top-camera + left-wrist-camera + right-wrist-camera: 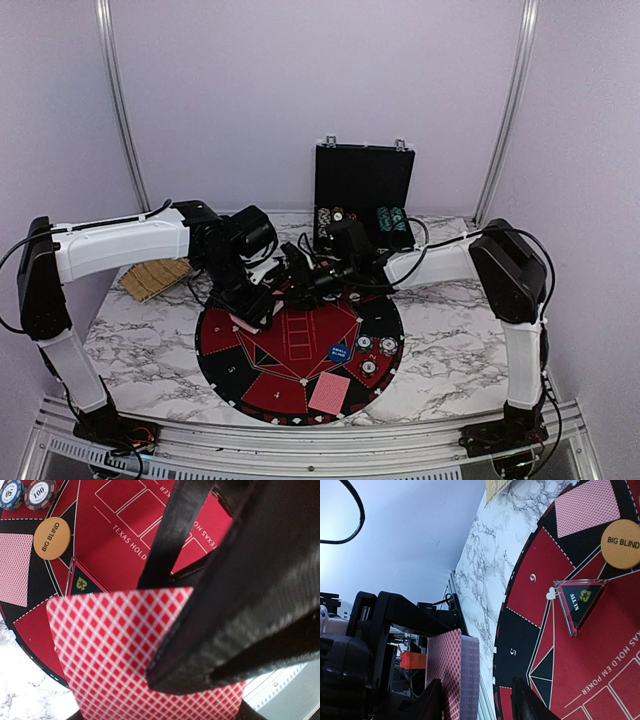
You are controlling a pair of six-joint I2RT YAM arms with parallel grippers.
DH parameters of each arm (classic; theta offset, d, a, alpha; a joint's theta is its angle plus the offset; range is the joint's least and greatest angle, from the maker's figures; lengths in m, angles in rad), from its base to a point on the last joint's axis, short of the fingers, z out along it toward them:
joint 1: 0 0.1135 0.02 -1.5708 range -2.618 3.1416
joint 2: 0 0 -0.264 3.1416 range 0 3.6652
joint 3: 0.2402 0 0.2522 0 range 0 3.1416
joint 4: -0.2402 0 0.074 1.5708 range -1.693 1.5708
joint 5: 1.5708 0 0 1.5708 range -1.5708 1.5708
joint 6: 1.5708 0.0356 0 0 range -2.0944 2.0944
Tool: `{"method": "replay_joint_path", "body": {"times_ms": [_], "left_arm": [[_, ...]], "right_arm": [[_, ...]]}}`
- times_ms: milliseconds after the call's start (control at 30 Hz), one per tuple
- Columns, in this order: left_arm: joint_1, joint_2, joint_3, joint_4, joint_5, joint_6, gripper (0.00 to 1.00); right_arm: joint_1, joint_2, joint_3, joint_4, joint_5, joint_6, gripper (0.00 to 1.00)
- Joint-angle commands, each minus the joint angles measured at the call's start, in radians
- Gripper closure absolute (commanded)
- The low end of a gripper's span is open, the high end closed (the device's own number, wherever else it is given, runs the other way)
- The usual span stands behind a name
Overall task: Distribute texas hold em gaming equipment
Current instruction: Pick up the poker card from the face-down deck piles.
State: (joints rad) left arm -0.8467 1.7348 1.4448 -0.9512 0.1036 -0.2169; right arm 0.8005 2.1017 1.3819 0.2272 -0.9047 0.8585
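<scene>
The right pincer [479,705], jaws half-open and empty, faces the red-backed cards [451,675] just ahead, off-centre toward one finger, clamped in the left pincer [252,308].

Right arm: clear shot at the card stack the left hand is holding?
Likely yes. The left hand holds the card stack up directly ahead of the right hand, whose fingers stand apart; nothing shows between them and the stack.
</scene>
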Motion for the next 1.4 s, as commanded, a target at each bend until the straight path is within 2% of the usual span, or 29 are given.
{"method": "replay_joint_path", "body": {"times_ms": [0, 967, 1367], "left_arm": [[-0.005, -0.012, 0.026, 0.004, -0.004, 0.006, 0.59], [-0.006, -0.001, 0.029, 0.003, -0.008, 0.004, 0.59], [-0.005, 0.002, 0.032, 0.003, -0.010, 0.007, 0.59]], "right_arm": [[-0.017, -0.023, -0.018, -0.047, 0.043, -0.026, 0.55], [-0.043, -0.119, -0.066, -0.031, 0.055, -0.017, 0.63], [-0.054, -0.143, -0.083, 0.001, 0.051, 0.013, 0.80]]}}
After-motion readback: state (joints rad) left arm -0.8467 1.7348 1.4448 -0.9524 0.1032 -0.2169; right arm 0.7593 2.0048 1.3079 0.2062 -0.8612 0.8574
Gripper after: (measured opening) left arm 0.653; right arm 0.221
